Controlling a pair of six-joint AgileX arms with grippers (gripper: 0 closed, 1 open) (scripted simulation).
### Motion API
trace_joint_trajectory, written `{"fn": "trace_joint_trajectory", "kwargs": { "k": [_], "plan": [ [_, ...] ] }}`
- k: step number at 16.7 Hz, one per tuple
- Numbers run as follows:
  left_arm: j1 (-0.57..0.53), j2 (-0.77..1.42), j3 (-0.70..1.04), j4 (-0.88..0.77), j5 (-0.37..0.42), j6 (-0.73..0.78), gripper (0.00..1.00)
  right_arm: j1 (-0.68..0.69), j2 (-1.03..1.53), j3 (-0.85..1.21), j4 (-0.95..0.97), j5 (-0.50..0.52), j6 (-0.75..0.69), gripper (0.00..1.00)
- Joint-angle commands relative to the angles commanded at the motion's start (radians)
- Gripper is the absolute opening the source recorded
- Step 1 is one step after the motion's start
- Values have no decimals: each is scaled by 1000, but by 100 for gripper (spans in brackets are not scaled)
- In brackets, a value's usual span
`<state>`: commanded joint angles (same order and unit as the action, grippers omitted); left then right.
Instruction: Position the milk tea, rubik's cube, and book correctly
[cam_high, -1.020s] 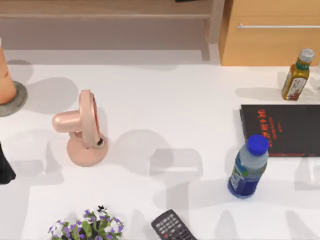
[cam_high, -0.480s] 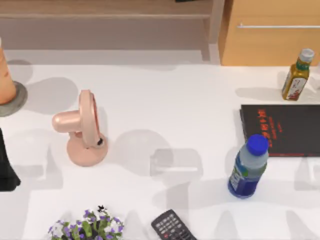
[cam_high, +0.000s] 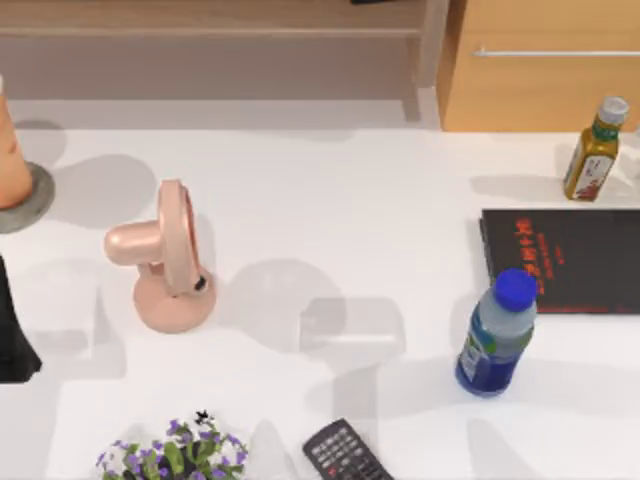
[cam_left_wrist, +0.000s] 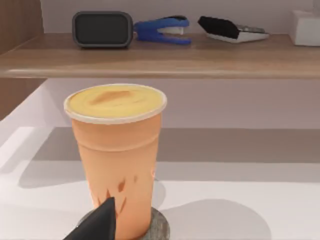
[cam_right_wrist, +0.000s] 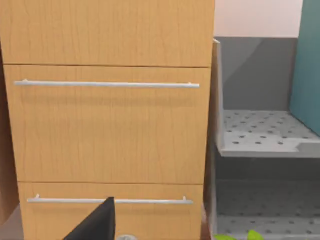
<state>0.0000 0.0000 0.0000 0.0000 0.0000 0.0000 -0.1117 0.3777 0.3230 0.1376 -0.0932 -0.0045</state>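
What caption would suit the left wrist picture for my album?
A peach-orange milk tea stands upright on a round grey coaster before a wooden shelf.

overhead table view, wrist views facing shelves

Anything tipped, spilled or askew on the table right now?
Nothing stands out. The peach-orange milk tea cup stands upright on its grey round coaster, the black book with red characters lies flat, and both bottles stand upright.

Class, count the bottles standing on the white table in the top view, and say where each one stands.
2. The olive-yellow bottle stands at the far right, behind the book. The blue-capped bottle stands nearer, just in front of the book's left front corner. Others may be hidden outside the view.
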Motion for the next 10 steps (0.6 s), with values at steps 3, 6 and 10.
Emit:
{"fn": "trace_joint_trajectory", "kwargs": {
  "k": [3,6,10],
  "plan": [
    [0,0,0,0,0,0,100,-68,300,209,84,-67,-1,100],
    [0,0,0,0,0,0,100,-140,641,432,173,-138,-3,100],
    [0,0,0,0,0,0,100,-233,1089,723,290,-230,-4,100]
  ]
}}
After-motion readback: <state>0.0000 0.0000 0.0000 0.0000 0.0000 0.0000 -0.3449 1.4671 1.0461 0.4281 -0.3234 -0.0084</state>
